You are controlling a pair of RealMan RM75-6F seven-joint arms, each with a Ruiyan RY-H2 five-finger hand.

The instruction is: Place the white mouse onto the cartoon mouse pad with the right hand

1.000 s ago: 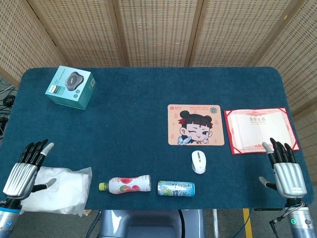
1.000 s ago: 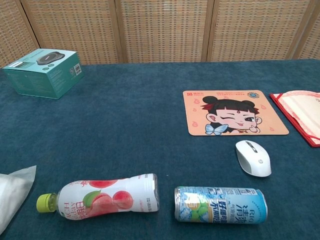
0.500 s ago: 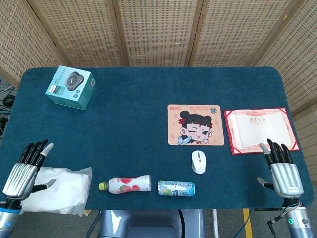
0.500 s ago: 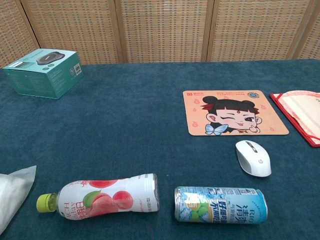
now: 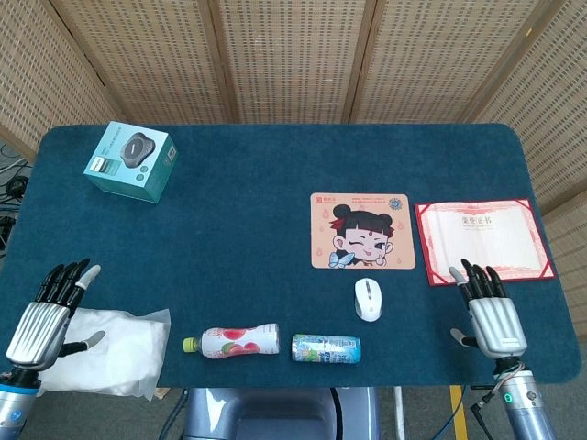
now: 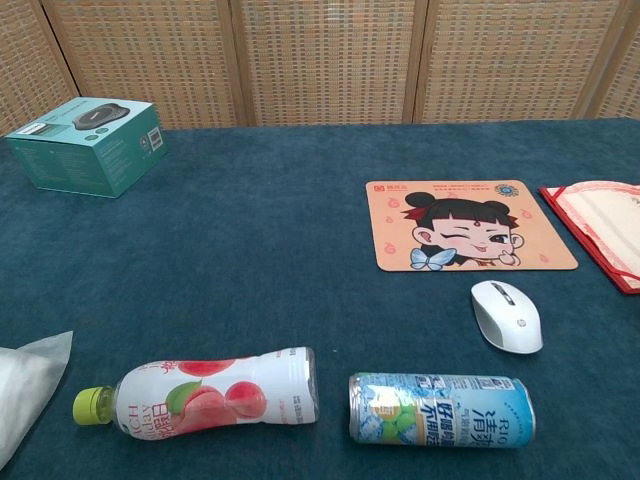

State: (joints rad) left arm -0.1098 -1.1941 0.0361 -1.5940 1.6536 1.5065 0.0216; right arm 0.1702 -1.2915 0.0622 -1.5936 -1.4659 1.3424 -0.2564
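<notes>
White mouse (image 5: 368, 299) sits flat on the counter (image 5: 257, 192), just below the bottom edge of the cartoon mouse pad (image 5: 362, 230), close but not touching, so the move looks like a short lift and push away from the robot onto the pad. Right hand (image 5: 488, 309) is to the right of the mouse, near the counter's front edge, palm down, fingers spread and pointing forward, holding nothing; fingertips are by the lower corner of the red certificate (image 5: 483, 240). It seems staged for a side-on reach to the mouse. Left hand (image 5: 48, 310) hangs at the far left over the white cloth (image 5: 115, 349), fingers apart, empty, well clear of the job. Peach bottle (image 5: 232, 341) and blue can (image 5: 326, 347) lie on their sides in front of the mouse; the can is near enough to get bumped on a low approach. Teal box (image 5: 131, 160) is far off at the back left. Versus a second ago: right hand has slid left toward the mouse; everything else is unmoved. Chest view shows neither hand.
</notes>
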